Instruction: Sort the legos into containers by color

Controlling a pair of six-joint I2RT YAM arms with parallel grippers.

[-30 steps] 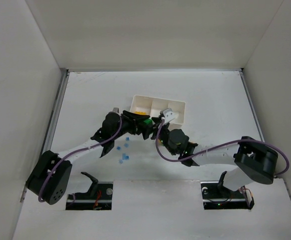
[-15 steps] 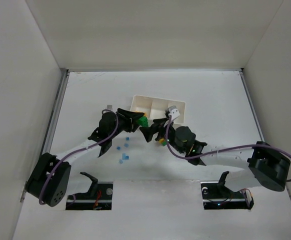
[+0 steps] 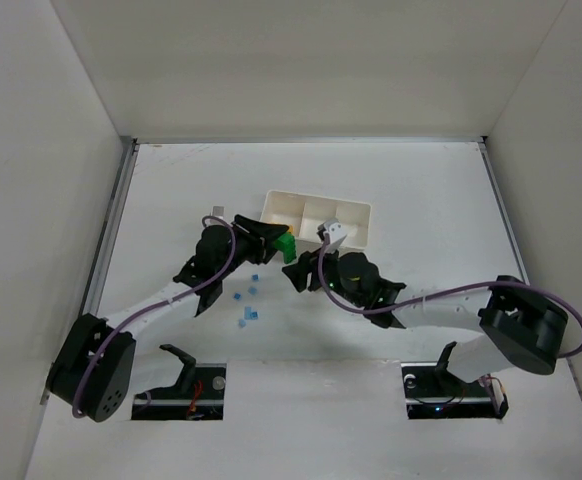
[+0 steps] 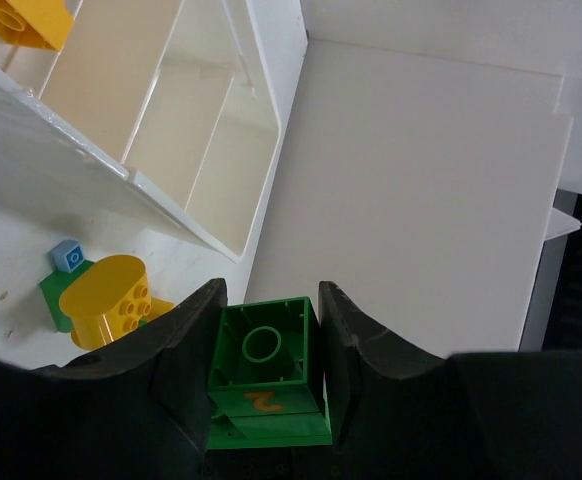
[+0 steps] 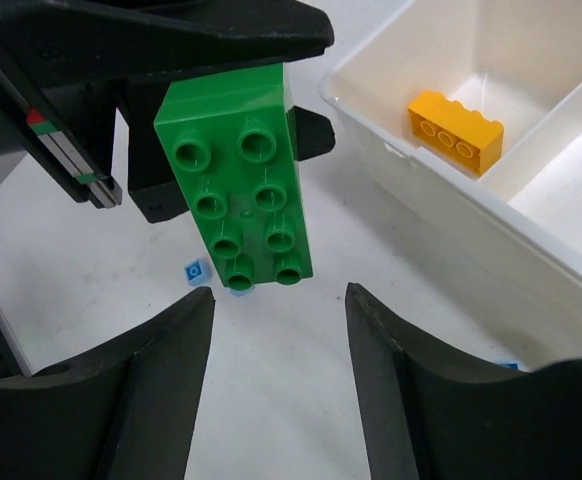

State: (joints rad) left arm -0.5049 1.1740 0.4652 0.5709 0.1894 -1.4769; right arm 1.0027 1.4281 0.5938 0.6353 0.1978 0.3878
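Note:
My left gripper (image 3: 281,242) is shut on a bright green lego (image 3: 288,247) and holds it above the table just in front of the white three-compartment tray (image 3: 311,198). In the left wrist view the green lego (image 4: 266,370) sits between the black fingers (image 4: 186,330). My right gripper (image 3: 302,272) is open and empty, just right of the held lego; the right wrist view shows that green lego (image 5: 241,185) ahead of my open right gripper (image 5: 279,290). A yellow-orange lego (image 5: 454,130) lies in the tray's left compartment.
Several tiny light-blue legos (image 3: 246,300) lie on the table below the left gripper. A rounded yellow lego (image 4: 106,300) rests on a green one (image 4: 56,300) beside a blue one (image 4: 67,255), near the tray's wall (image 4: 31,120). Side walls enclose the table.
My left gripper has kept hold of the green lego and barely moved, staying by the tray's near edge. My right arm swung right, then back left, and its gripper now sits open beside the lego.

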